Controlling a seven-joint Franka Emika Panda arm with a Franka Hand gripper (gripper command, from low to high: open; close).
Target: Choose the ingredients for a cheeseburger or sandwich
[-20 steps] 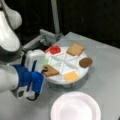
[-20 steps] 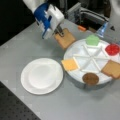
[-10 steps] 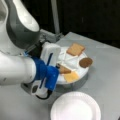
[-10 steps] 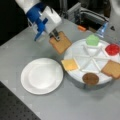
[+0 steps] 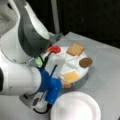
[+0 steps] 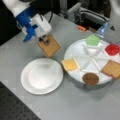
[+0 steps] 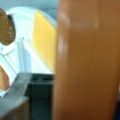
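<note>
My gripper (image 6: 45, 40) hangs above the grey table (image 6: 75, 105), closed on the top edge of a tan-brown toast square (image 6: 49, 46) that dangles tilted below it, between the white paper plate (image 6: 42, 76) and the divided serving tray (image 6: 82, 62). In a front view the toast sits just above the far rim of the paper plate, to the left of the tray, and touches neither. In the wrist view the same toast (image 7: 87, 62) fills the right side as a broad brown slab, with the yellow-orange cheese square (image 7: 45, 42) and the brown patty (image 7: 6, 27) in tray compartments beyond it.

The paper plate carries nothing, so no sandwich stack has been started. Left in the tray, in a front view: the cheese square (image 6: 70, 64) at the near left, the patty (image 6: 90, 78) at the near edge, a second toast square (image 6: 112, 69) at the right, the red disc (image 6: 112, 49) at the far right and the green disc (image 6: 92, 40) at the far side. In a front view my arm (image 5: 27, 72) hides most of the held toast; only a sliver (image 5: 66, 85) shows at the tray's near rim.

As I judge it, the risk lies in the grip: I pinch one edge only, and the piece hangs askew, so it could swing or slip free. Released at this tilt, it could land on edge and tip off the plate's rim onto the table.
</note>
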